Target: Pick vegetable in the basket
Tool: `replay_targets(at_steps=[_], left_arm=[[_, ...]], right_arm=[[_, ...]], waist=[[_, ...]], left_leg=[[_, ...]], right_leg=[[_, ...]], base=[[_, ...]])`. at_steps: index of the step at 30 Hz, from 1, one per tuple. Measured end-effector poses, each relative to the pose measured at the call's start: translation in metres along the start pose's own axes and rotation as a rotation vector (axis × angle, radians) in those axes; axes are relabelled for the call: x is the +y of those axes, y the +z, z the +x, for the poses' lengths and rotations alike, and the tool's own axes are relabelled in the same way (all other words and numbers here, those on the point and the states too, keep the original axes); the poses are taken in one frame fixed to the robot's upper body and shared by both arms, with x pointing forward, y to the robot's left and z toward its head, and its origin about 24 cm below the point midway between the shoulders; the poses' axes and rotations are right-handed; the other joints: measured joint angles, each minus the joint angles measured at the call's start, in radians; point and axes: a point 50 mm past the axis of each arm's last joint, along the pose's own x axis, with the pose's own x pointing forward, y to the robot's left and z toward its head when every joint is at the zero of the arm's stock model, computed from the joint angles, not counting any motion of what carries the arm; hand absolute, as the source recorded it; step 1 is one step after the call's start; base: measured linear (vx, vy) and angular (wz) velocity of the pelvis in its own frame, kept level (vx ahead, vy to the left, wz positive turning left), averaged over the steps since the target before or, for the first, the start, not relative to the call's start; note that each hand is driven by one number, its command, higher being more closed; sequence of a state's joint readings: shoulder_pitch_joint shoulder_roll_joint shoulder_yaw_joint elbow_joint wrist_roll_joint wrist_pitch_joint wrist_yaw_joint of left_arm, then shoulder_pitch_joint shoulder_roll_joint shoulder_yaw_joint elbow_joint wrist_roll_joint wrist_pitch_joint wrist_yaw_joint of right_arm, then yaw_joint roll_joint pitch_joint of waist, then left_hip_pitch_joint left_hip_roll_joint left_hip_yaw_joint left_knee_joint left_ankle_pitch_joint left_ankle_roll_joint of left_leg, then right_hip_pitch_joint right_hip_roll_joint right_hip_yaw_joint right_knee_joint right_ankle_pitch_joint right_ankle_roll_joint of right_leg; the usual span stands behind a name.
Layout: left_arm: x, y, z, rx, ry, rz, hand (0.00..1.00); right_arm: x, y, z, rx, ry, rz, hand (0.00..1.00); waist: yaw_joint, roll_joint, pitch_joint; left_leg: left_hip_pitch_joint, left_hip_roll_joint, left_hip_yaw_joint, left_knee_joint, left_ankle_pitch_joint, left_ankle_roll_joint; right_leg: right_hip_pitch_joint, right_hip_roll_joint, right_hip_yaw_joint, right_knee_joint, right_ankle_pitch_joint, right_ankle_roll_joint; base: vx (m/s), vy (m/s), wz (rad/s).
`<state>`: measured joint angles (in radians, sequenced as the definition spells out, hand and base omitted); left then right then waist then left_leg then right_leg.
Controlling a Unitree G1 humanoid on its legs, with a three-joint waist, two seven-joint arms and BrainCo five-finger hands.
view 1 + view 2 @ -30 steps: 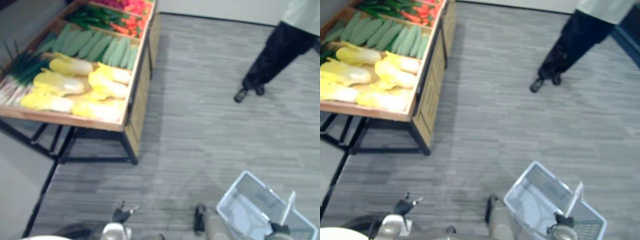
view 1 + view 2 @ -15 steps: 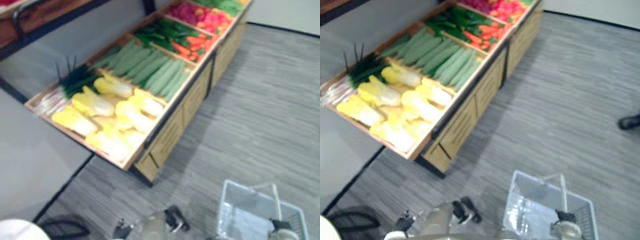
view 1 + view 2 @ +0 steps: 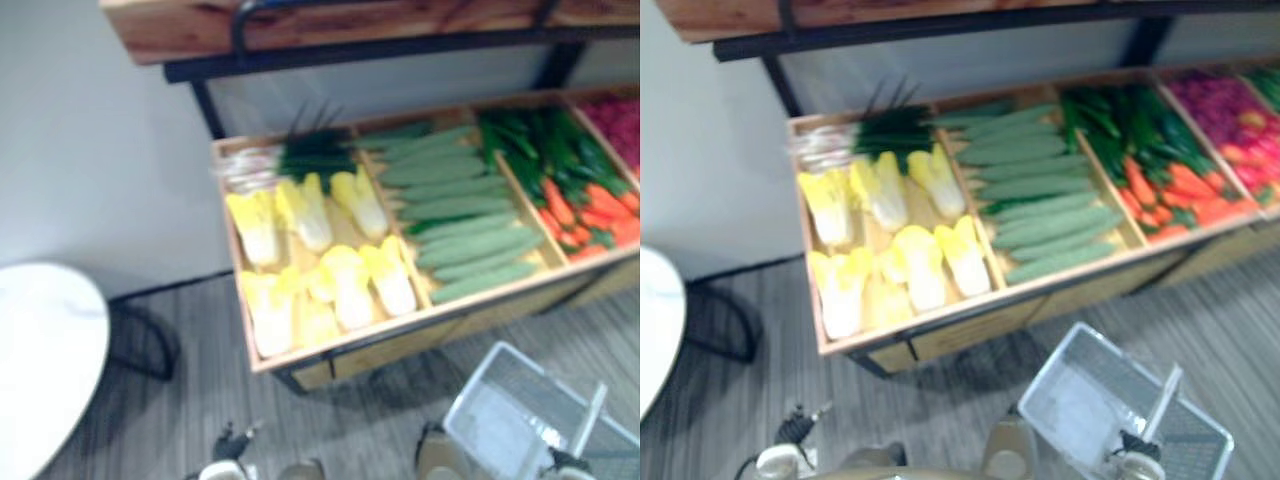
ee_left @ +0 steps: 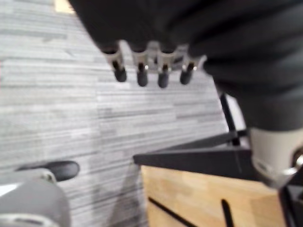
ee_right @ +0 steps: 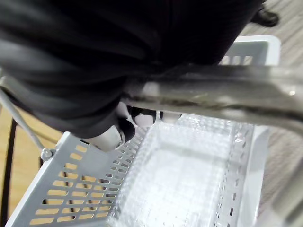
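Wooden display surface (image 3: 1040,289): sloped toward the robot, split by dividers, on a dark frame, with a wooden shelf (image 3: 720,14) above it.

Grey striped floor (image 3: 1240,320) in front of it.

White round table (image 3: 40,350) at the robot's far left, apart from the display.

Basket (image 3: 1049,361): pale, with perforated walls, low on the robot's right, near the display's front edge but not touching it. Its clear bottom is bare. Its handle (image 3: 1164,403) stands up over the middle.

The vegetables lie in the display, well apart from the basket:
- Compartment 1, leftmost: yellow cabbages (image 3: 920,265) in 2 loose rows, with scallions (image 3: 885,132) laid across the back.
- Compartment 2: long pale-green cucumbers (image 3: 1040,200) lying crosswise, stacked front to back.
- Compartment 3: dark green vegetables (image 3: 1120,120) at the back, orange carrots (image 3: 1170,205) at the front.
- Compartment 4: red and pink produce (image 3: 1230,110), too blurred to name.

Right hand (image 5: 111,135): fingers and thumb curled round the handle bar; the basket hangs below it.

Left hand (image 4: 141,67): low at the robot's left, over the floor beside the display's wooden base. Fingers hang straight in a row, relaxed and apart from the thumb, holding nothing.
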<state>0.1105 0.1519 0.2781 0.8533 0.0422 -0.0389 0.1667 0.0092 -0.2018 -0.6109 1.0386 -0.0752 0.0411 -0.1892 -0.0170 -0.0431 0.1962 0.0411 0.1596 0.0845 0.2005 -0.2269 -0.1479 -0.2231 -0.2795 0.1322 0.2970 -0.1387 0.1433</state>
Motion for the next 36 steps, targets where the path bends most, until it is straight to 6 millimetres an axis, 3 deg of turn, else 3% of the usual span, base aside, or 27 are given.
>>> replay_targets(at_steps=[1, 2, 3, 4, 5, 6, 8, 10, 11, 13, 16, 18, 22, 27, 36], left_arm=[[0.011, 0.005, 0.001, -0.024, 0.038, -0.014, 0.0], [0.009, 0.015, 0.001, -0.049, 0.07, -0.104, 0.0], [0.005, 0.021, 0.001, -0.07, 0.067, -0.134, 0.0], [0.003, 0.042, 0.003, -0.131, 0.087, -0.2, 0.0], [0.002, 0.063, 0.004, -0.192, 0.109, -0.256, 0.0], [0.001, 0.072, 0.005, -0.208, 0.122, -0.277, 0.0], [0.005, 0.07, 0.004, -0.167, 0.219, -0.346, 0.0], [0.003, 0.087, -0.003, -0.224, 0.251, -0.404, 0.0], [0.0, 0.106, -0.012, -0.302, 0.26, -0.432, 0.0], [-0.003, 0.118, -0.025, -0.383, 0.265, -0.437, 0.0], [-0.01, 0.184, -0.066, -0.783, 0.19, -0.414, 0.0], [-0.015, 0.208, -0.084, -0.938, 0.149, -0.408, 0.0], [-0.024, 0.211, -0.087, -0.966, 0.097, -0.368, 0.0], [-0.035, 0.208, -0.09, -0.966, 0.041, -0.337, 0.0], [-0.052, 0.2, -0.086, -0.905, 0.013, -0.244, 0.0]], right_arm=[[0.006, -0.005, -0.002, 0.013, 0.016, 0.004, 1.0], [0.004, -0.001, -0.001, 0.007, 0.012, -0.006, 1.0], [0.001, -0.002, 0.0, 0.008, 0.004, -0.008, 1.0], [-0.005, -0.006, 0.0, 0.021, -0.011, -0.019, 1.0], [-0.006, -0.011, -0.001, 0.031, -0.014, -0.028, 1.0], [-0.007, -0.012, -0.001, 0.035, -0.019, -0.027, 1.0], [-0.006, -0.024, -0.005, 0.057, -0.027, -0.017, 1.0], [-0.002, -0.035, -0.008, 0.086, -0.033, 0.001, 1.0], [-0.001, -0.038, -0.01, 0.096, -0.04, 0.011, 1.0], [-0.002, -0.041, -0.01, 0.103, -0.045, 0.029, 1.0], [-0.007, -0.05, -0.012, 0.125, -0.062, 0.038, 1.0], [-0.013, -0.053, -0.013, 0.133, -0.08, 0.055, 1.0], [-0.016, -0.056, -0.013, 0.147, -0.093, 0.067, 1.0], [-0.018, -0.069, -0.017, 0.186, -0.101, 0.08, 1.0], [-0.007, -0.064, -0.019, 0.158, -0.07, 0.061, 1.0]], waist=[[0.011, -0.024, -0.007], [0.022, 0.037, -0.016], [0.019, 0.064, -0.029], [0.014, 0.074, -0.028], [0.016, 0.069, -0.026], [0.012, 0.067, -0.024], [-0.01, 0.062, -0.021], [-0.007, 0.069, -0.028], [-0.002, 0.066, -0.027], [-0.003, 0.067, -0.027], [-0.008, 0.076, -0.03], [-0.011, 0.093, -0.04], [-0.028, 0.119, -0.052], [-0.034, 0.097, -0.043], [-0.035, 0.069, -0.028]], left_leg=[[0.009, 0.013, -0.022, -0.003, -0.004, -0.038], [-0.001, 0.131, -0.042, -0.004, 0.017, -0.086], [-0.025, 0.168, -0.027, 0.005, 0.05, -0.064], [-0.076, 0.202, 0.04, 0.044, 0.125, 0.035], [-0.111, 0.196, 0.107, 0.115, 0.128, 0.027], [-0.109, 0.18, 0.127, 0.142, 0.113, 0.007], [-0.059, 0.123, 0.23, 0.138, 0.096, 0.014], [-0.033, 0.111, 0.306, 0.048, 0.112, 0.02], [-0.031, 0.108, 0.308, -0.013, 0.132, 0.005], [-0.026, 0.104, 0.307, -0.067, 0.146, -0.004], [0.016, 0.079, 0.289, -0.124, 0.16, 0.0], [0.035, 0.063, 0.295, -0.154, 0.163, -0.001], [0.032, 0.04, 0.321, -0.18, 0.163, 0.02], [0.037, 0.032, 0.338, -0.198, 0.172, 0.022], [0.049, 0.029, 0.369, -0.203, 0.176, 0.015]], right_leg=[[0.001, -0.003, 0.022, 0.003, 0.028, 0.036], [-0.035, 0.092, -0.033, 0.087, -0.016, 0.079], [-0.042, 0.122, -0.061, 0.088, -0.025, 0.067], [-0.032, 0.146, -0.103, 0.062, -0.018, 0.033], [0.003, 0.157, -0.127, 0.009, 0.011, -0.003], [0.027, 0.161, -0.141, -0.021, 0.023, -0.02], [0.114, 0.191, -0.188, -0.094, 0.056, -0.067], [0.118, 0.218, -0.212, -0.101, 0.054, -0.081], [0.103, 0.229, -0.23, -0.1, 0.053, -0.086], [0.094, 0.233, -0.246, -0.103, 0.055, -0.09], [0.127, 0.225, -0.257, -0.115, 0.06, -0.084], [0.148, 0.219, -0.248, -0.156, 0.078, -0.076], [0.171, 0.21, -0.229, -0.255, 0.14, -0.063], [0.194, 0.209, -0.218, -0.32, 0.189, -0.055], [0.193, 0.211, -0.196, -0.333, 0.203, -0.054]], base=[[0.23, -0.832, 0.65], [0.23, -0.781, 0.6], [0.22, -0.673, 0.66], [0.24, -0.669, 0.56], [0.22, -0.644, 0.48], [0.17, -0.482, 0.3], [0.16, -0.32, 0.27], [0.1, -0.262, 0.46], [0.03, -0.16, 0.51], [-0.04, -0.041, 0.31], [-0.07, 0.041, 0.17], [-0.11, 0.069, -0.06], [-0.06, 0.071, -0.17], [-0.01, 0.013, -0.05], [0.03, 0.001, -0.08]])
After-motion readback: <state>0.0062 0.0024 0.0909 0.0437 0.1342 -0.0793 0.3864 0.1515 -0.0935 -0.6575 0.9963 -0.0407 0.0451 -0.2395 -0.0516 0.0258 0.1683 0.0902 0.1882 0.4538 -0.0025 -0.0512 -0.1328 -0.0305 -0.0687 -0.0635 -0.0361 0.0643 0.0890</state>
